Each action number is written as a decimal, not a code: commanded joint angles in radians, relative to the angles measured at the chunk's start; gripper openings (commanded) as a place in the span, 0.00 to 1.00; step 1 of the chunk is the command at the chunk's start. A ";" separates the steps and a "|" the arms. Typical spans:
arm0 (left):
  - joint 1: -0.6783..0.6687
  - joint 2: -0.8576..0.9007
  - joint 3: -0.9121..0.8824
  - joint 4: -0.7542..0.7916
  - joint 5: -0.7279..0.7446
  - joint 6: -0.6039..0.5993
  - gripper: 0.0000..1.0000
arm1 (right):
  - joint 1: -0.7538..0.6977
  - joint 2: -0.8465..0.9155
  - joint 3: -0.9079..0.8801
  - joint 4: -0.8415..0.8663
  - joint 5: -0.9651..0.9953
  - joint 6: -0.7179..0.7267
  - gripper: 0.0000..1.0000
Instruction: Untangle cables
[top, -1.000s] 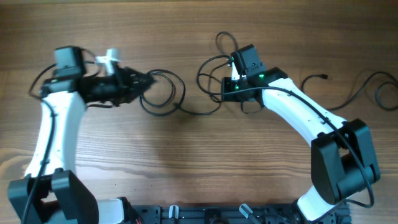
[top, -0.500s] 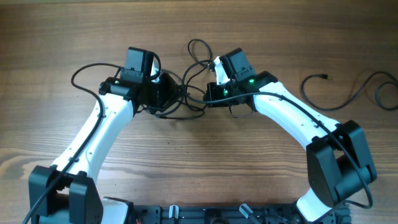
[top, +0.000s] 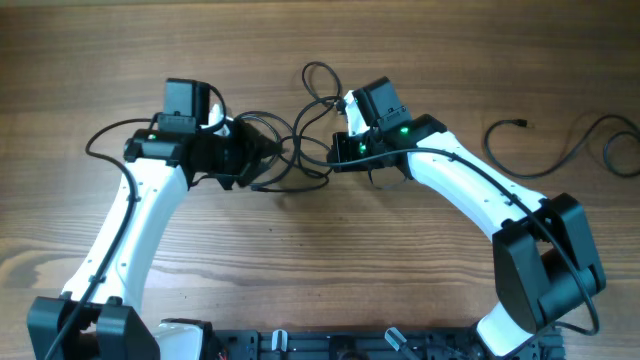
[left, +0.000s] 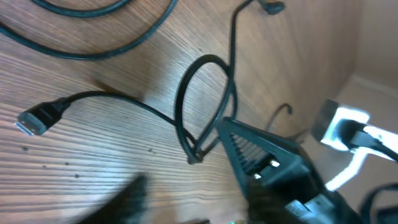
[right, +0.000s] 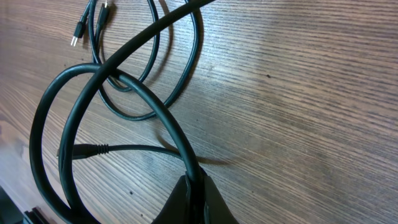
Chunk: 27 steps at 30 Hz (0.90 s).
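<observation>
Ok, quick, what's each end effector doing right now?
Left end effector: open, gripping nothing; a cable loop lies by its fingers.
Right end effector: closed on a black cable.

Left pincer (left: 180, 155) parted, right pincer (right: 194, 190) clamped

Left tool (left: 180, 152) — its lower finger (left: 127, 196) just a dark blur.
</observation>
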 joint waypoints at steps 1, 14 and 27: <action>-0.079 -0.002 -0.008 0.010 -0.161 -0.042 0.78 | 0.000 0.014 0.004 0.002 0.014 -0.018 0.04; -0.151 0.105 -0.022 0.075 -0.153 -0.083 0.31 | 0.000 0.014 0.004 0.003 0.014 -0.021 0.04; -0.118 0.106 -0.022 0.086 -0.173 0.005 0.04 | 0.000 0.014 0.004 0.006 0.014 -0.018 0.04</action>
